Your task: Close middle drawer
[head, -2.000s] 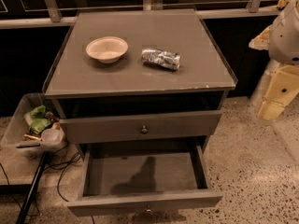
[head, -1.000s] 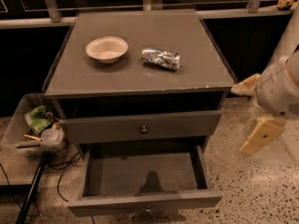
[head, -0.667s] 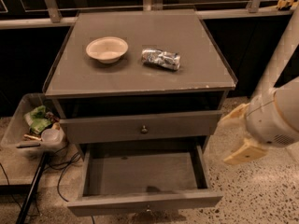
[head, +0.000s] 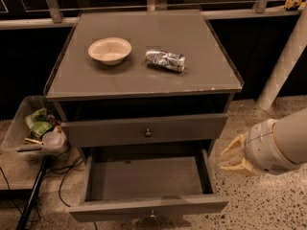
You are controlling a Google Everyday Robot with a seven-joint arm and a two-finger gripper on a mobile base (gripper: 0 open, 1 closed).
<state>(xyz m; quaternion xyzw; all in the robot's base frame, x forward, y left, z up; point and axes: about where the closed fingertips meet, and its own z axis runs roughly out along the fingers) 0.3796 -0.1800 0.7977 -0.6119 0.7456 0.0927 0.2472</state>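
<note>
The middle drawer (head: pixel 148 178) is pulled far out of the grey cabinet, and its inside is empty. Its flat front (head: pixel 120 208) faces me at the bottom edge, with a small dark knob (head: pixel 152 213) at centre. The top drawer (head: pixel 105 131), with its own knob (head: pixel 147 132), stands out only slightly above it. My gripper (head: pixel 230 157), with cream fingers (head: pixel 236 146), is nearly closed and empty. It hangs low just right of the middle drawer's right side wall, without touching it.
A white bowl (head: pixel 110 50) and a crushed silver can (head: pixel 165 60) lie on the cabinet top (head: pixel 144 80). A clear bin (head: pixel 19 128) with rubbish stands on the left, with cables and a dark pole (head: pixel 33 195) by it. A white post (head: pixel 283 66) rises on the right over speckled floor (head: pixel 268 200).
My arm has come down and to the left, from high at the right edge to low beside the open middle drawer's right side. The drawers have not moved.
</note>
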